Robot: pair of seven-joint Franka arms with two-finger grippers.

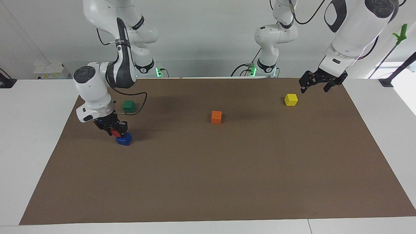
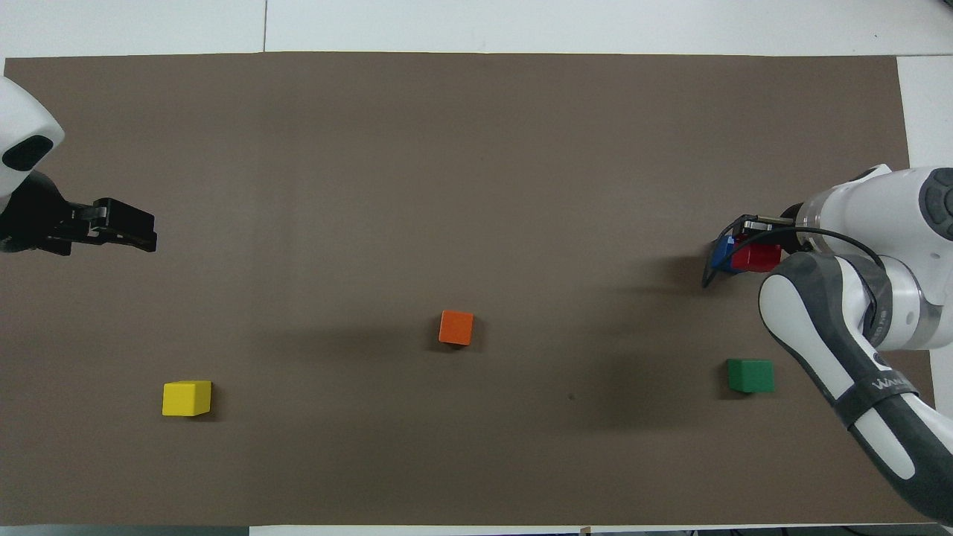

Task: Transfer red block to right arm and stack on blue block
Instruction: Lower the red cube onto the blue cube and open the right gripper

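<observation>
Fingers of our right gripper [image 1: 114, 129] are clamped on the red block [image 1: 115, 132], which sits between them directly above the blue block [image 1: 123, 139]; from the facing view the red block looks to be at or just over the blue one's top, and we cannot tell whether the two touch. In the overhead view the red block [image 2: 755, 256] covers most of the blue block [image 2: 722, 253], leaving only the blue edge toward the left arm's end showing, with the right gripper [image 2: 752, 246] mostly hidden under its own wrist. Our right arm [image 1: 97, 94] bends down over this spot at its own end of the brown mat [image 1: 208, 182]. A green block [image 1: 128, 106] lies nearer to the robots than the blue block, close by. An orange block [image 1: 216, 117] rests near the mat's middle. A yellow block [image 1: 291, 99] lies toward the left arm's end. Our left gripper [image 1: 315, 85] waits in the air by the yellow block, its fingers apart and holding nothing.
</observation>
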